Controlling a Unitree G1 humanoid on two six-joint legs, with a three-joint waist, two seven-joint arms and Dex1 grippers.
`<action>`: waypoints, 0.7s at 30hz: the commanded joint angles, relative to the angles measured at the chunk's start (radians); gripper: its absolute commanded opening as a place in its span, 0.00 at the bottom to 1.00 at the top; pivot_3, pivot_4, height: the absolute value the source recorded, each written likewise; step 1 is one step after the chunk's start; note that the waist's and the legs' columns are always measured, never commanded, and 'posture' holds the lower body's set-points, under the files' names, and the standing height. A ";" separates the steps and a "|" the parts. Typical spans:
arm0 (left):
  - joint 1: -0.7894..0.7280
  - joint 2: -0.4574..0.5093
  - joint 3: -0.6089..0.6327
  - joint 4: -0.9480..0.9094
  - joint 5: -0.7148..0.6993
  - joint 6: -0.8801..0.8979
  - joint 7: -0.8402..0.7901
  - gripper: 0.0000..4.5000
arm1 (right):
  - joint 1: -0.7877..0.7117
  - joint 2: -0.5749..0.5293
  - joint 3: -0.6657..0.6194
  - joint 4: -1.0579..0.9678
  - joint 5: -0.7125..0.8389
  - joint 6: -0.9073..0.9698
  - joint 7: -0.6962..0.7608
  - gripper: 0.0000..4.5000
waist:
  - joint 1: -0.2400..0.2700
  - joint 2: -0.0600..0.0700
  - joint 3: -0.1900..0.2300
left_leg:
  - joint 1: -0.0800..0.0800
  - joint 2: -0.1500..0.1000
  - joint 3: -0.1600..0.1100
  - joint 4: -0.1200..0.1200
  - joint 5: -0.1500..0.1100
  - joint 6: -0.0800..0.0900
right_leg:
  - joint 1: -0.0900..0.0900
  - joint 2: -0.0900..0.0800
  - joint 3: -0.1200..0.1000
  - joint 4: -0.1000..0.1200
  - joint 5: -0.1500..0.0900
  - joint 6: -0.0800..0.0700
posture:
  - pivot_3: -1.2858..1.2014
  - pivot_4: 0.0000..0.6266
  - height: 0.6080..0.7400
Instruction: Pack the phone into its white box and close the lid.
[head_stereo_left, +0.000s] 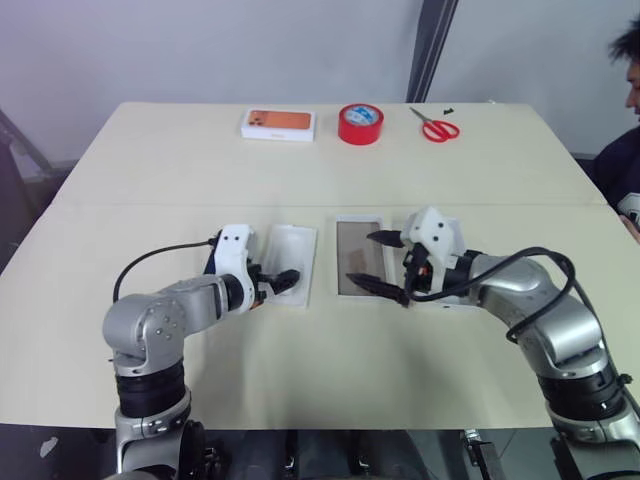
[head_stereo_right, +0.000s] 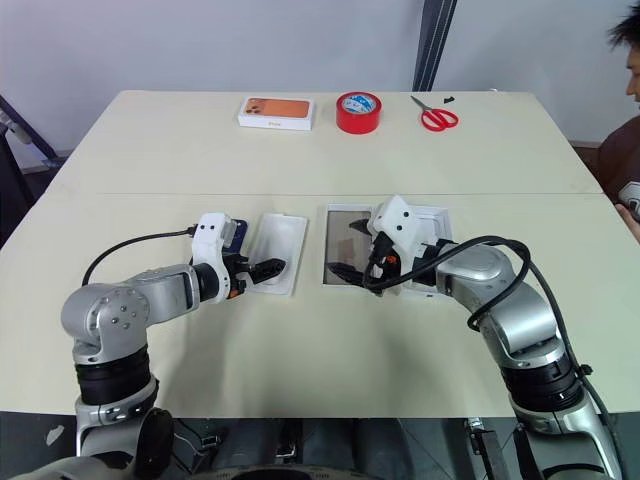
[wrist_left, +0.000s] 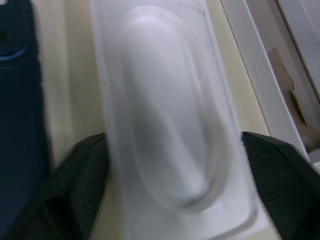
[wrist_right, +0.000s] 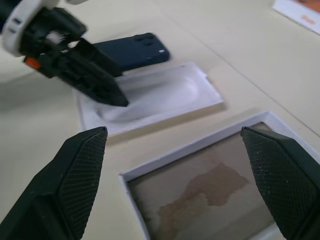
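The phone (wrist_right: 132, 51) lies flat on the table (head_stereo_left: 330, 360), not packed yet. It is just left of a white insert (head_stereo_left: 290, 250), a thin tray with a long dip in it. Just right of the insert sits the white box (head_stereo_left: 357, 225). It is open, and its bottom looks brownish and bare.

The left gripper (head_stereo_left: 287, 279) is at the near end of the insert. Its two black fingers (wrist_left: 75, 190) are spread apart, one on each side of that end. The insert lies flat on the table, so I don't think it is held tight yet.

The right gripper (head_stereo_left: 372, 260) hangs over the near part of the white box. Its fingers are wide apart, and it holds nothing.

I think the job right now is to get a good hold of the insert. To do that well, the left fingers should close slowly and evenly on both long sides. The insert looks thin and bendy, so a hard squeeze could crumple it or make it pop out. The phone is very close by on the left. The arm should be careful not to bump it or push it away. The right gripper is in a good spot to hold the box steady.
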 joint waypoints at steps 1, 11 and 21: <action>-0.016 -0.010 0.028 0.010 0.016 -0.032 -0.001 0.48 | 0.002 -0.053 0.030 -0.048 -0.012 -0.014 0.049 1.00 | 0.001 0.000 0.000 | 0.000 0.000 0.000 0.000 0.000 0.000 | 0.000 0.000 0.000 0.000 0.000 0.000 | 0.52 0.24 0.84; -0.068 -0.057 0.160 0.015 -0.040 -0.048 -0.039 0.01 | -0.062 -0.121 0.193 0.032 -0.123 0.032 0.079 1.00 | -0.004 -0.001 0.001 | 0.000 0.000 0.000 0.000 0.000 0.000 | 0.000 0.000 0.000 0.000 0.000 0.000 | 0.52 0.24 0.84; -0.123 -0.051 0.351 0.003 -0.101 -0.004 -0.032 0.00 | -0.112 -0.085 0.337 0.086 -0.253 -0.073 0.138 0.26 | 0.000 -0.004 0.002 | 0.000 0.000 -0.001 0.001 0.001 -0.001 | 0.000 0.000 0.000 0.000 0.000 0.000 | 0.52 0.24 0.84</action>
